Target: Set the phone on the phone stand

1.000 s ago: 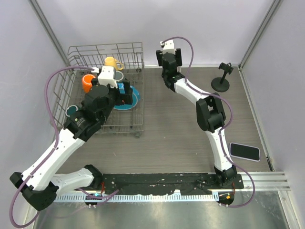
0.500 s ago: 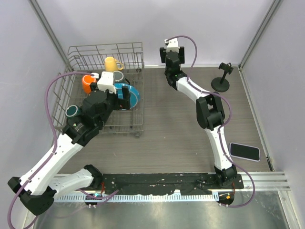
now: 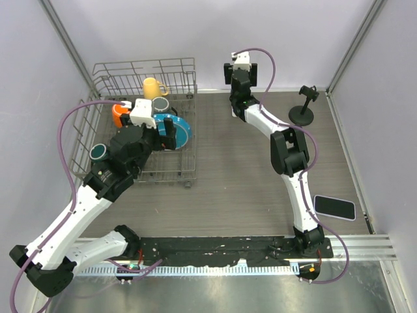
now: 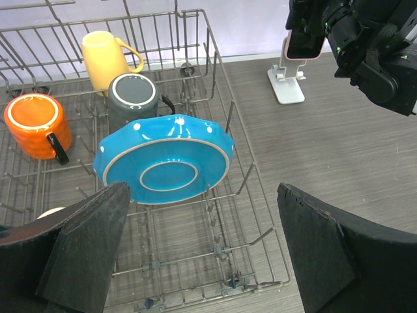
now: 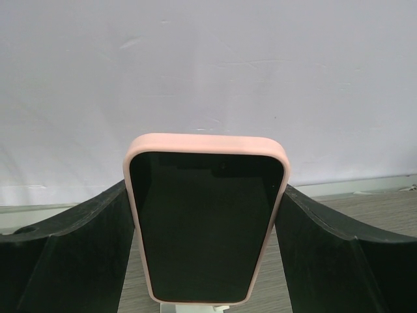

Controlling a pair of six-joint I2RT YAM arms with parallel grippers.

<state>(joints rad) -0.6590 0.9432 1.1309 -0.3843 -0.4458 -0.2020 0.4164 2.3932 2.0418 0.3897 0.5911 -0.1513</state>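
forward, right arm (image 3: pixel 287 153) stretched, right jaws clasp phone (image 5: pixel 206 228) at stand (image 4: pixel 287 88) (left jaws gape empty).

In your right gripper (image 5: pixel 205 195): phone (image 5: pixel 205 228), glossy black glass, smooth matt pink case. Its fingers (image 5: pixel 65 261): matt black, slightly grainy. Under your left gripper (image 4: pixel 202 189): bare metal wire rack (image 4: pixel 195 261), glossy glazed blue plate (image 4: pixel 163 166). Beyond it, table (image 4: pixel 339 150): matt wood-grain.

White links (image 3: pixel 71 212), black joints (image 3: pixel 287 155); looping purple cables (image 3: pixel 60 134).
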